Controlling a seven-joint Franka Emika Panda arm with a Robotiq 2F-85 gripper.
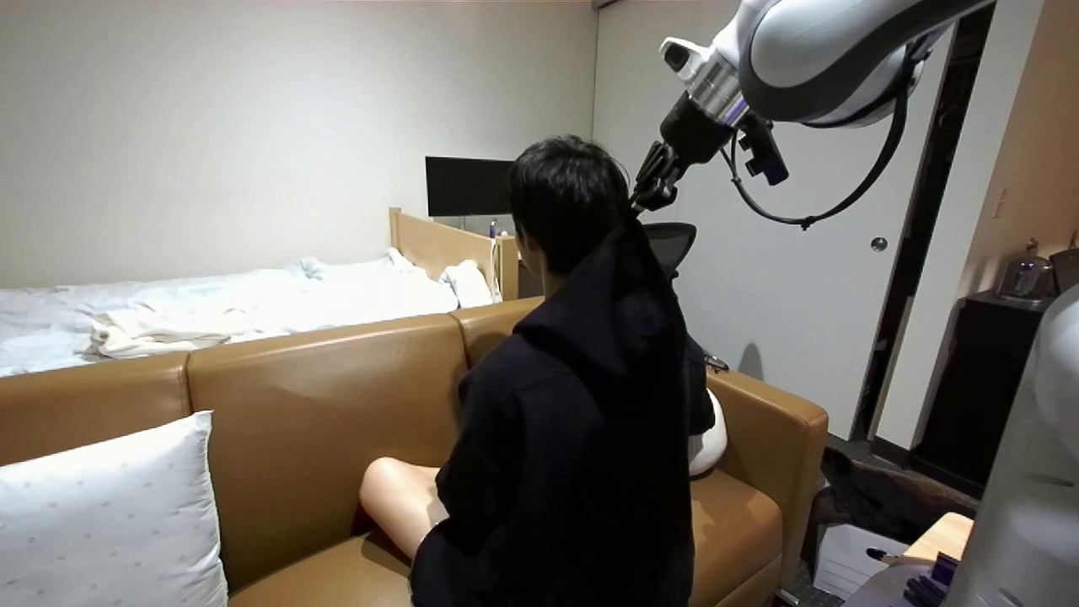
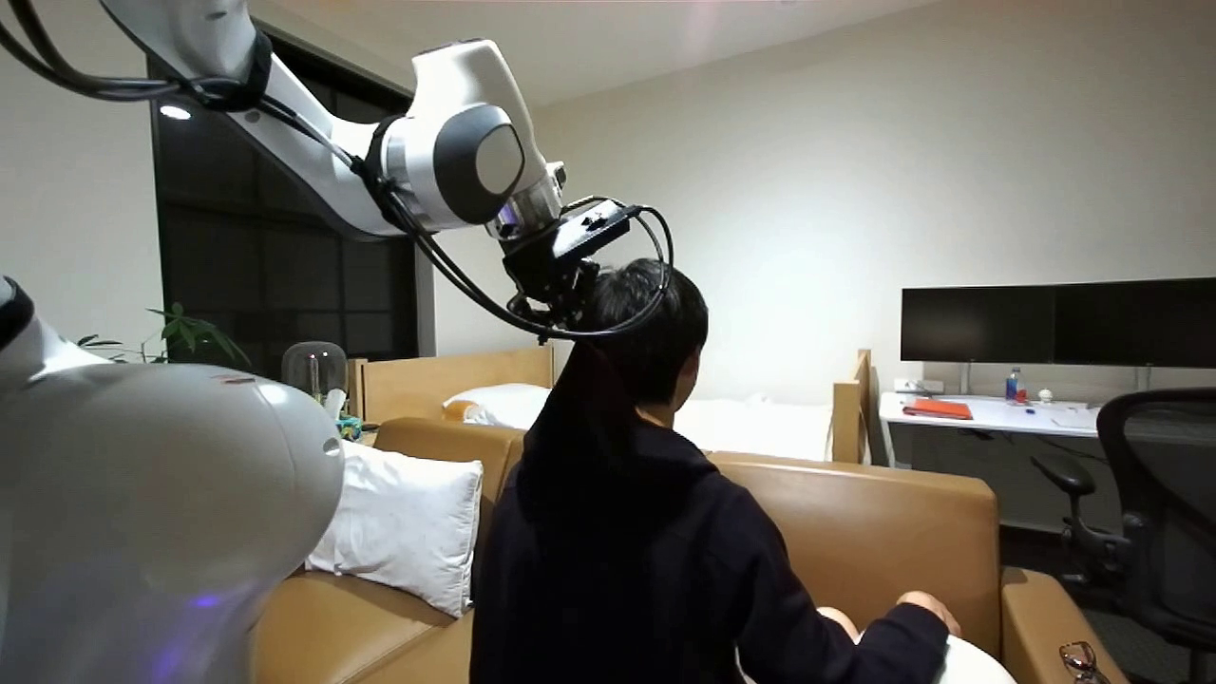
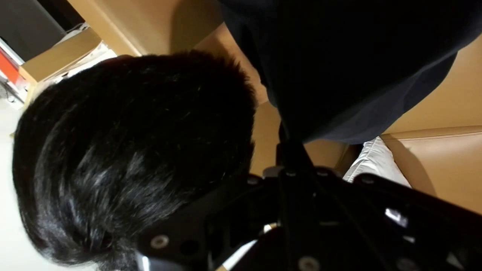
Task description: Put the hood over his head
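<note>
My tool (image 1: 638,204) pinches hood (image 1: 628,295) by its tip at three o'clock of head (image 1: 566,194) in exterior view; hood stretched up behind, head bare. Lift step in hand, I judge. Next: rise toward twelve, clear head, carry forward, let go.

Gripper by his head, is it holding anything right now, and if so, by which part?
Yes, the gripper holds the dark hood by its top, where the cloth is gathered into a peak.
</note>
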